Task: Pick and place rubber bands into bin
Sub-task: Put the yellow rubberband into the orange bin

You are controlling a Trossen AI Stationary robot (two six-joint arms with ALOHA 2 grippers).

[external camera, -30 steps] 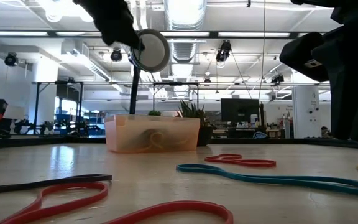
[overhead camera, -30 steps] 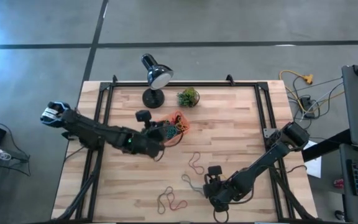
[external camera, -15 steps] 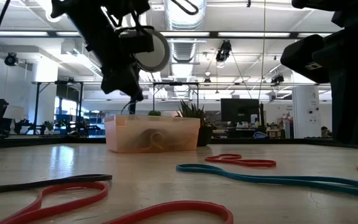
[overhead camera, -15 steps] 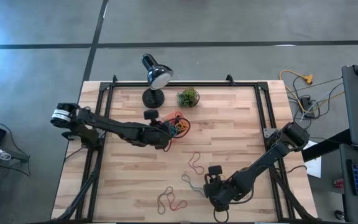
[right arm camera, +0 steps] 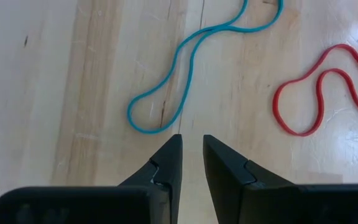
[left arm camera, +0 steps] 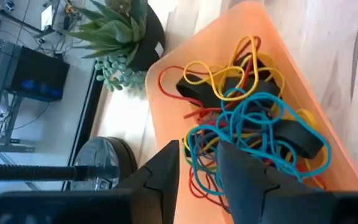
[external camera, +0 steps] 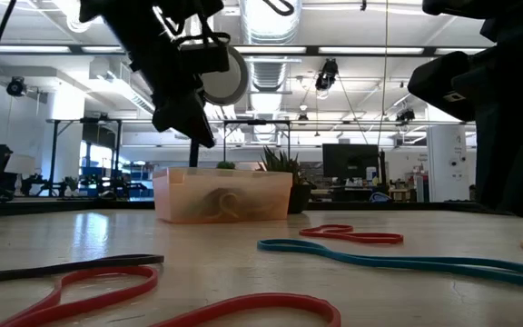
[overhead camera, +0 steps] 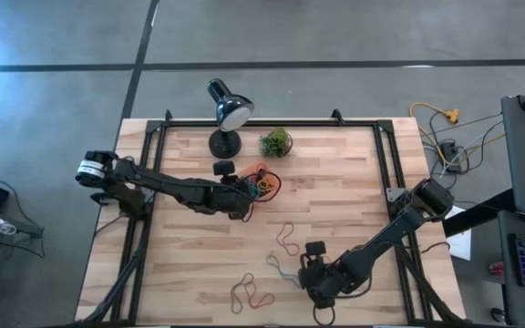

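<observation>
With its fingers slightly parted and empty just above the bin (left arm camera: 303, 106), the left gripper (left arm camera: 199, 163) could snag the teal rubber band (left arm camera: 244, 127) and drag it out, while the right gripper (right arm camera: 192, 158), fingers nearly closed on nothing, hangs over the desk (right arm camera: 55, 81).

No words, labels, brand marks, numbers or signs can be read in any of the views, neither on the arms nor on anything standing on the bench, nor in the room behind it.
</observation>
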